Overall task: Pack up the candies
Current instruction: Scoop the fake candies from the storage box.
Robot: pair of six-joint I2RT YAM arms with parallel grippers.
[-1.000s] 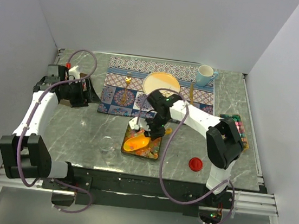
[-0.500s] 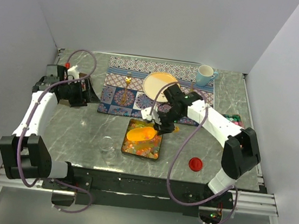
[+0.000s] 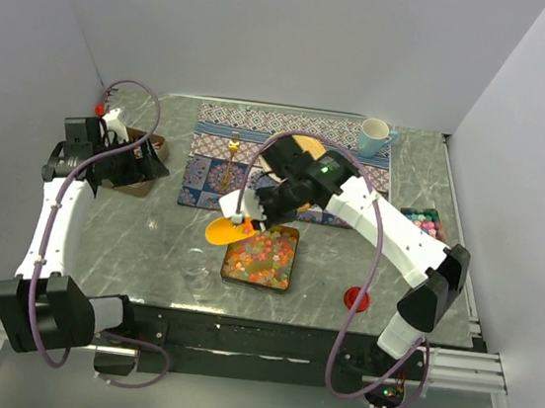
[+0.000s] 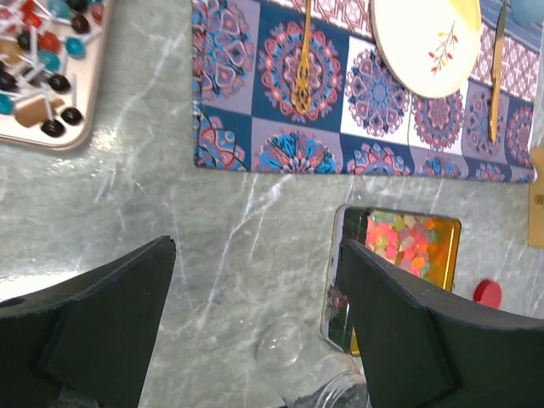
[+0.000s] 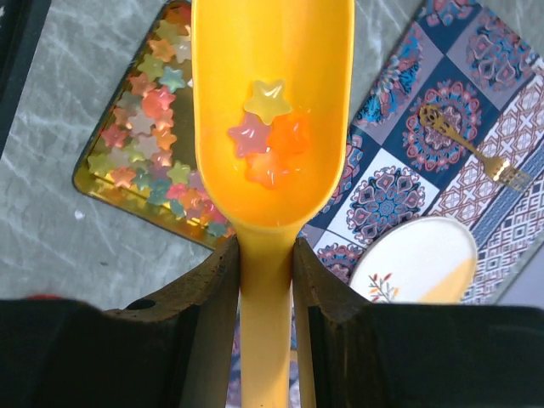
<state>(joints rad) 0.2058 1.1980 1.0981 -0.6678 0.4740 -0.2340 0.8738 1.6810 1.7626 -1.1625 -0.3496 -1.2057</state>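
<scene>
The candies are small glossy star shapes in pink, orange, yellow and green. Most lie in a gold tin (image 3: pixel 284 270) (image 4: pixel 408 242) (image 5: pixel 149 127) on the marble table. Several candies (image 5: pixel 270 136) sit in the bowl of a yellow scoop (image 3: pixel 227 228) (image 5: pixel 272 76). My right gripper (image 3: pixel 261 203) (image 5: pixel 265 255) is shut on the scoop's handle and holds the bowl in the air off the tin's left far corner. A clear glass jar (image 3: pixel 198 273) (image 4: pixel 340 382) lies left of the tin. My left gripper (image 3: pixel 146 161) (image 4: pixel 257 255) hangs open and empty at the far left.
A patterned placemat (image 3: pixel 207 171) carries a cream plate (image 3: pixel 309 147), a gold fork (image 3: pixel 231 159) and a gold knife (image 3: pixel 348 172). A blue cup (image 3: pixel 372 137) stands on the placemat's back right corner. A red lid (image 3: pixel 356 297) lies front right. Trays of sweets sit at the right edge (image 3: pixel 424 223) and far left (image 4: pixel 42 76).
My right gripper lifted the scoop out of the tin and swung it left, past the tin's corner. The left arm drew back a little to the left.
</scene>
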